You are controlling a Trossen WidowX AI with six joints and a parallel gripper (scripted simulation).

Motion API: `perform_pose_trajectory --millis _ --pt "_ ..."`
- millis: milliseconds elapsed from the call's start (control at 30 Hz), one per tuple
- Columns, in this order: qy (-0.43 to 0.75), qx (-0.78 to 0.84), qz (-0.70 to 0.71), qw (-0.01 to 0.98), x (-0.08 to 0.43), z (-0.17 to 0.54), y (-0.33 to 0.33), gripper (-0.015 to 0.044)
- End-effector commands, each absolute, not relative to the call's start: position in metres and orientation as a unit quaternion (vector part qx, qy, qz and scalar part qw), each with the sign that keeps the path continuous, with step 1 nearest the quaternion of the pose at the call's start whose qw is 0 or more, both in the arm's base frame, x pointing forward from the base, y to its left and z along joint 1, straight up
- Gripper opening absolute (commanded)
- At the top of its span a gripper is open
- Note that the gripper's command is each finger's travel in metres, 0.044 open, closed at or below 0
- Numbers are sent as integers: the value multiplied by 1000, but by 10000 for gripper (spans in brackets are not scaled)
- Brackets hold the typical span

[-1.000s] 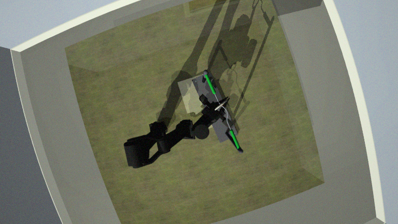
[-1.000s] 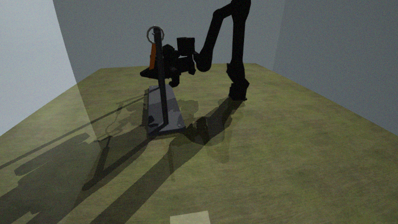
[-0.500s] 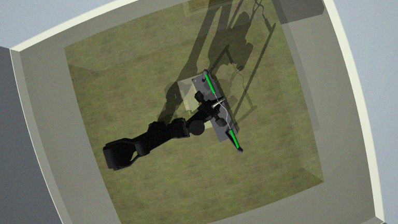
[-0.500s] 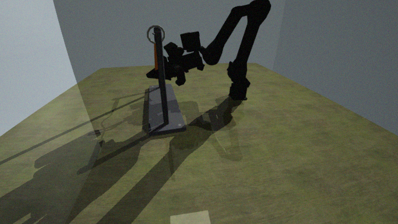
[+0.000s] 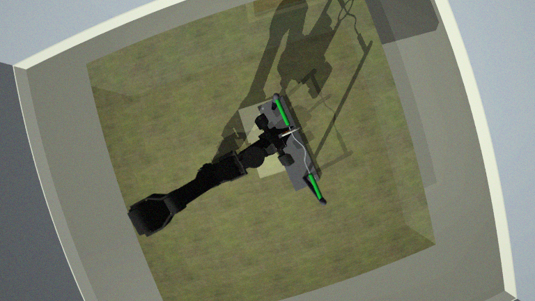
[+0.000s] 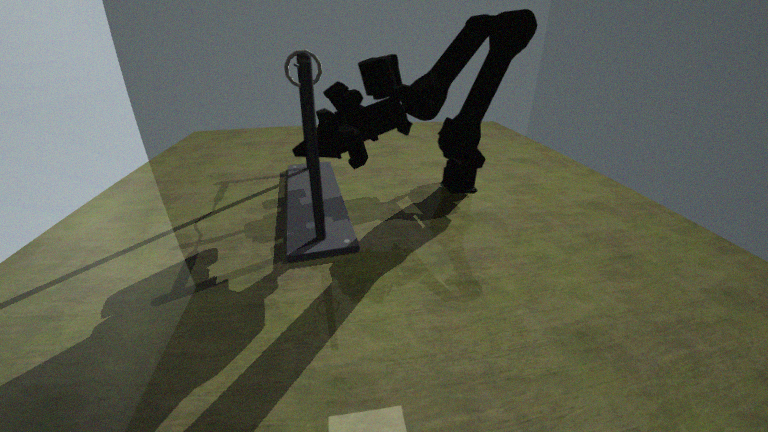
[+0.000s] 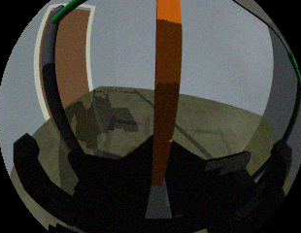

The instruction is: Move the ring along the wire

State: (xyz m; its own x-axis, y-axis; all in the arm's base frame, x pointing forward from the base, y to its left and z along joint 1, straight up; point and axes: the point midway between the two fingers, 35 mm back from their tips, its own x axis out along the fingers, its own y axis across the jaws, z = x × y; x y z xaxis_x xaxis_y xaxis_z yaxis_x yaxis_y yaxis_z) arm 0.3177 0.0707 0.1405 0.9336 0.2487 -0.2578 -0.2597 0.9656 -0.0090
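The wire stand has a grey base plate [image 5: 296, 177] [image 6: 338, 233] with a post at each end. In the top view, the wire has a green part by the far post [image 5: 281, 111] and a green part by the near post [image 5: 314, 186], with thin grey wire [image 5: 304, 154] between them. The ring [image 5: 292, 130] [image 6: 303, 68] sits around the wire just past the inner end of the far green part. My gripper [image 5: 283, 136] [image 7: 158, 138] is shut on the orange handle [image 7: 168, 84], which rises straight up in the wrist view. In the side view the near post [image 6: 311, 167] hides the handle.
The black arm reaches from its base [image 5: 152, 214] [image 6: 459, 172] across the olive floor to the stand. A pale square patch [image 5: 270, 170] [image 6: 367, 418] lies on the floor by the plate. Grey walls enclose the floor; a brown panel [image 7: 73, 58] shows on one wall.
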Motion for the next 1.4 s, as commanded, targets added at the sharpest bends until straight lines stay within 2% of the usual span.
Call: perform_pose_trajectory --millis 0,1367 --pt "131 -14 118 984 316 140 75 -150" --pt "132 -8 112 985 312 131 109 -150"
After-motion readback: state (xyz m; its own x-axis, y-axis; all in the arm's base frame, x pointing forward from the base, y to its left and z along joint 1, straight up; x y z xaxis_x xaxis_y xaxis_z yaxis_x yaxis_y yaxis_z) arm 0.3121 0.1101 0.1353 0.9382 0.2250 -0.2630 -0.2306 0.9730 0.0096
